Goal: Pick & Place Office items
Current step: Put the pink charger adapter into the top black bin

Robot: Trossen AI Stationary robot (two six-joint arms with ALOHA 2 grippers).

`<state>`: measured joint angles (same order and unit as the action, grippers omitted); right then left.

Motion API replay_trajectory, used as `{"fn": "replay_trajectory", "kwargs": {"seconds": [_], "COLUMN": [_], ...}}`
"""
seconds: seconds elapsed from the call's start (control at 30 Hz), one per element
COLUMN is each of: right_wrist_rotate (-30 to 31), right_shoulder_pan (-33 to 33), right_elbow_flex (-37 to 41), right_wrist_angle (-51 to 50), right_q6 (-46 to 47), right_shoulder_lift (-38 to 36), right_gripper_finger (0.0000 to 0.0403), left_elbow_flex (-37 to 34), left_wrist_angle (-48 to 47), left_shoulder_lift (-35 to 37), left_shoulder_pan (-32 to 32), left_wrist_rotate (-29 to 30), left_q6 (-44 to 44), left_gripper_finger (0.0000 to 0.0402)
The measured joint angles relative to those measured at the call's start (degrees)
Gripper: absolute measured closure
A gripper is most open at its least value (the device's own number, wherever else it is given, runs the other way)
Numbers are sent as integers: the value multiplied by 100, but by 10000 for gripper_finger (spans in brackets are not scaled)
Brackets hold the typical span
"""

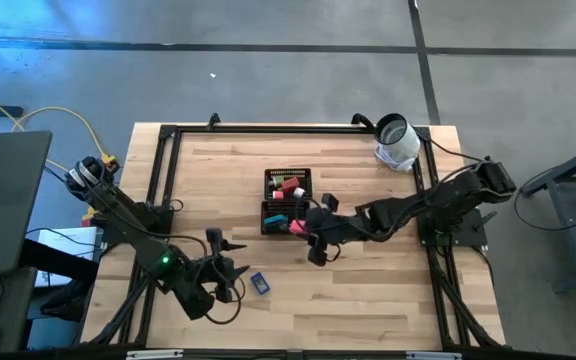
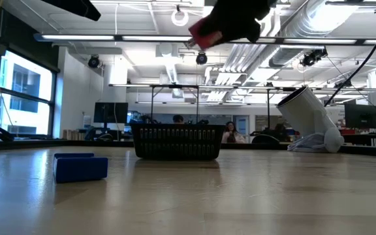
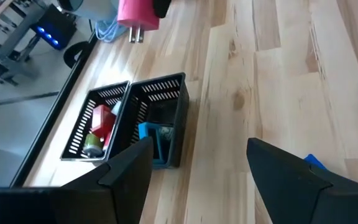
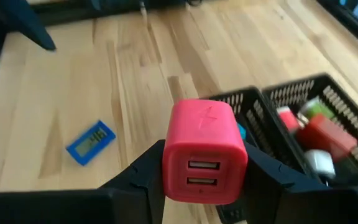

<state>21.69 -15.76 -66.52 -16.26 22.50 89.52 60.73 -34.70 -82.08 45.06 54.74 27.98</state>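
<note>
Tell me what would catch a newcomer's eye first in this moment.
The right gripper holds a red USB charger block in the air, next to the black mesh tray at the table's middle, which already holds several small coloured pieces. A small blue item lies alone on the wood near the open left gripper.

Office items: one lifted, one loose on the table, the rest in the tray

A red USB charger block [image 4: 204,152] with two ports is held above the table beside the black mesh tray [image 1: 273,207]. A flat blue piece [image 1: 259,282] lies alone on the wood. Red, green and white pieces [image 4: 312,134] fill one compartment; a teal piece [image 3: 156,134] sits in the other.
</note>
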Motion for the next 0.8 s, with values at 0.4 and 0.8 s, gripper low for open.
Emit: {"fn": "replay_trajectory", "kwargs": {"seconds": [0.4, 0.8], "right_wrist_rotate": [-109, -504], "right_shoulder_pan": [6, 484], "right_elbow_flex": [0, 0], "right_wrist_angle": [-627, -728], "right_q6": [22, -341], "right_shoulder_lift": [0, 0], "right_gripper_finger": [262, 261], "left_elbow_flex": [0, 0], "left_wrist_angle": [4, 244], "left_shoulder_lift": [0, -15], "left_shoulder_pan": [9, -33], "left_wrist_rotate": [-220, -669], "left_q6": [340, 696], "left_gripper_finger": [152, 152]}}
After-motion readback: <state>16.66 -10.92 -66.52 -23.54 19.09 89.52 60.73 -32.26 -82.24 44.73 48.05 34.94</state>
